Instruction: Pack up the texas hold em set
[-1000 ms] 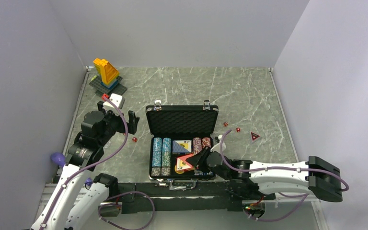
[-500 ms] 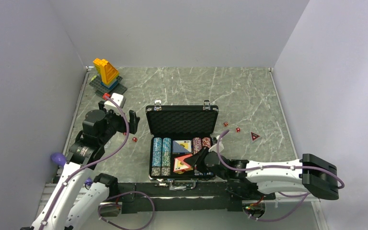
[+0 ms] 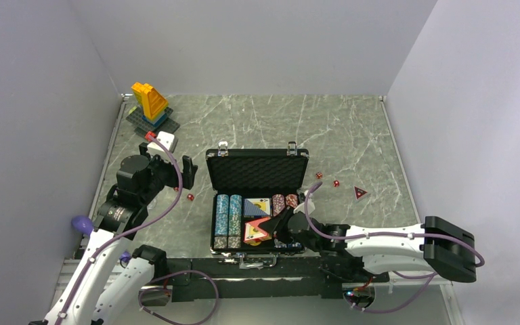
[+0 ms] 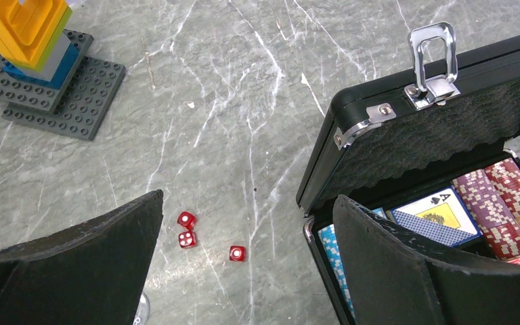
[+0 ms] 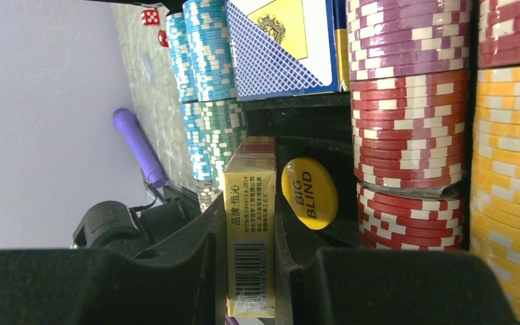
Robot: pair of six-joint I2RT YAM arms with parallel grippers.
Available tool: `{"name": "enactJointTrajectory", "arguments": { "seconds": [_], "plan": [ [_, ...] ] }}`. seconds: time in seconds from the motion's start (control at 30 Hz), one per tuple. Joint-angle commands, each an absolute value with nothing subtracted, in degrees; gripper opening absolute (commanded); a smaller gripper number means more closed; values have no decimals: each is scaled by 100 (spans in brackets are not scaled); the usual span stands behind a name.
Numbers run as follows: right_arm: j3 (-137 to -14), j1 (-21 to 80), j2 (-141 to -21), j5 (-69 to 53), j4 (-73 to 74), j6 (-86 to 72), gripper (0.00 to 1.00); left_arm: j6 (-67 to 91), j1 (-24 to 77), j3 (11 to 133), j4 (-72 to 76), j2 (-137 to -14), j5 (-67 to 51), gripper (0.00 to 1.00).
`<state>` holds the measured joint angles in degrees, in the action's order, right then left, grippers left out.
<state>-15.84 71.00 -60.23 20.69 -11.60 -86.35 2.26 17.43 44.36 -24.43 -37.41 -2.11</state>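
Clamping a yellow card deck (image 5: pixel 250 189), right gripper (image 5: pixel 249 227), left gripper (image 4: pixel 247 203) agape, case (image 3: pixel 257 169) open (foam-lined)

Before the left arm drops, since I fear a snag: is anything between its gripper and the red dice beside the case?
Nothing visible. The open left gripper points down at the three red dice, which lie loose on the table; the case stands off to one side, apart from them.

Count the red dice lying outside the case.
5. Three red dice lie clustered on the table left of the case; two more lie to its right, near the open lid. Others may be hidden.
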Motion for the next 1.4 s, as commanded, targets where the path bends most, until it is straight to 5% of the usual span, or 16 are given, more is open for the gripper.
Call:
{"name": "enactJointTrajectory", "arguments": {
  "seconds": [0.0, 1.37],
  "plan": [
    [-1769, 7079, -5877, 2151, -757, -8557, 0, 256, 1714, 4482, -2232, -3753, -255, 99],
    [-2115, 6693, -6020, 1032, -387, -7791, 0, 215, 1714, 4465, -2224, -3744, -319, 99]
  ]
}}
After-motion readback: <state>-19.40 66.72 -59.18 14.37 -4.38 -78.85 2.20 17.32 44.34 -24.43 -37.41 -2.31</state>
